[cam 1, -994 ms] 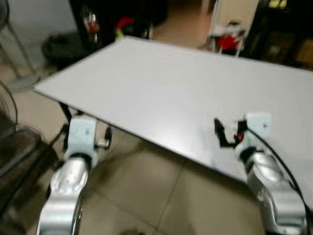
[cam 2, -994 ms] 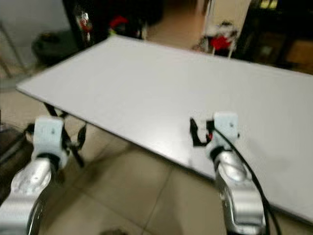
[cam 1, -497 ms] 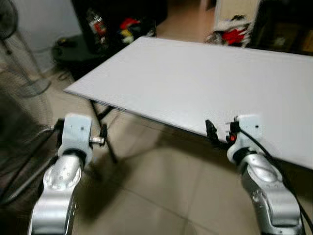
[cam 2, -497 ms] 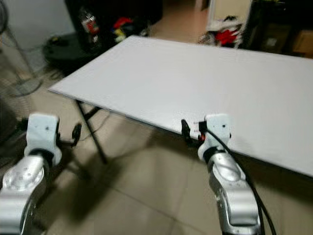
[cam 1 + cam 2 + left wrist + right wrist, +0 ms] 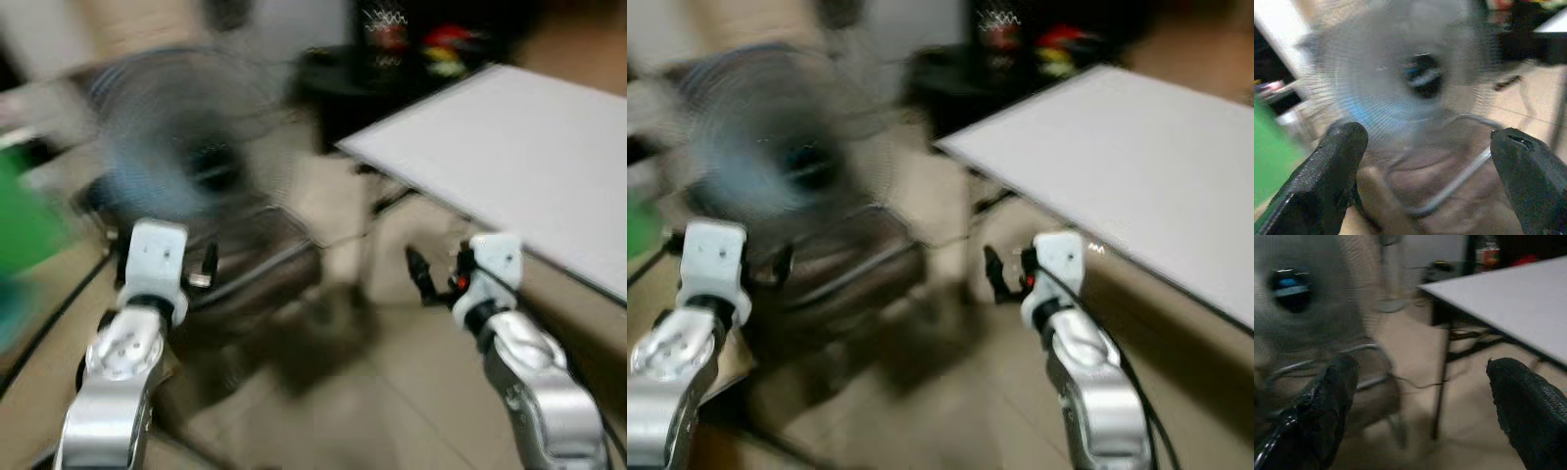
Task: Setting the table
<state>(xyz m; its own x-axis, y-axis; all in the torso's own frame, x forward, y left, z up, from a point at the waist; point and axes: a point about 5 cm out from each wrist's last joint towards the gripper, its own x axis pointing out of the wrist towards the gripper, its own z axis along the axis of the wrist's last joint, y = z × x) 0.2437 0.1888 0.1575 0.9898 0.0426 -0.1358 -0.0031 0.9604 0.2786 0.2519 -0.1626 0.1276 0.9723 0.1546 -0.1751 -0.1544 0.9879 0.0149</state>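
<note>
1. Table (image 5: 509, 137): smooth, matt pale grey top, no visible grain; looks like laminate. Thin dark leg beneath, apparently metal.
2. Fan (image 5: 186, 147): fine wire-mesh guard, metallic grey, blurred; dark glossy hub at centre.
3. Floor (image 5: 392, 392): beige tiles with a slight sheen.
4. Left gripper (image 5: 1435, 156): fingers (image 5: 1327, 171) black, matt, faintly textured, rubber-like.
5. Right gripper (image 5: 1420, 396): fingers (image 5: 1528, 406) black with a fine woven-looking rough texture.
6. Arms: brushed silver metal forearms, satin sheen; white smooth plastic wrist housings.
</note>
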